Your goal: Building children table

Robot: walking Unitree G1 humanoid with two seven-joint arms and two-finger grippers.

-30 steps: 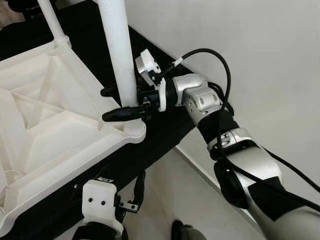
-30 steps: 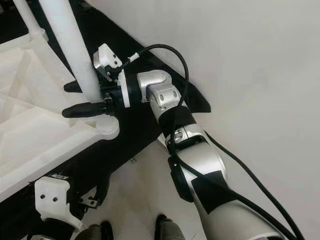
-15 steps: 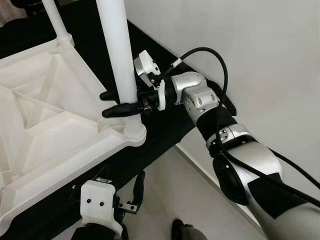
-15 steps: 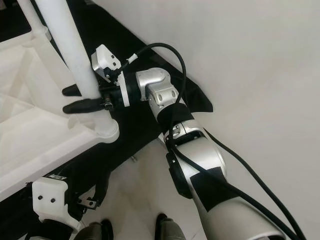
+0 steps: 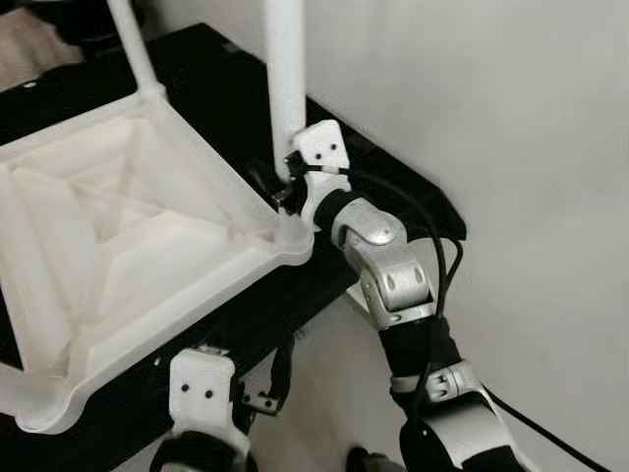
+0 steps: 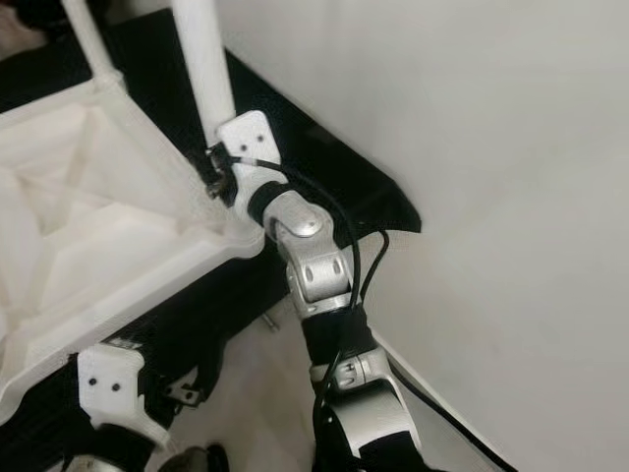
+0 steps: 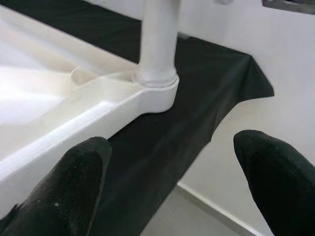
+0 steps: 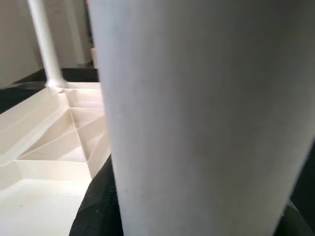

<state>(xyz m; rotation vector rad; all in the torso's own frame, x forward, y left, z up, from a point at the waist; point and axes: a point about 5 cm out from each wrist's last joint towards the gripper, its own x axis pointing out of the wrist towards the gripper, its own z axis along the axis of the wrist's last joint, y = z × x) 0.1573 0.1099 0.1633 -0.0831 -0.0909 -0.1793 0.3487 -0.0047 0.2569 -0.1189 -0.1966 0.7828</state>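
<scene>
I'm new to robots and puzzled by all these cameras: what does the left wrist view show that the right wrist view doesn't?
Left wrist view: the left gripper, open, the leg seated in the corner socket of the tabletop, the black cloth beneath and the wall. Right wrist view: the right gripper clamped on that leg, seen very close, a second leg at a far corner, and the tabletop's ribs. Both: the white leg and tabletop.

The right arm reaches forward, bent at the elbow. The right gripper (image 5: 280, 189) squeezes a white pole. The left gripper (image 7: 172, 182) hangs low, its fingers (image 7: 78, 177) spread wide apart.
</scene>
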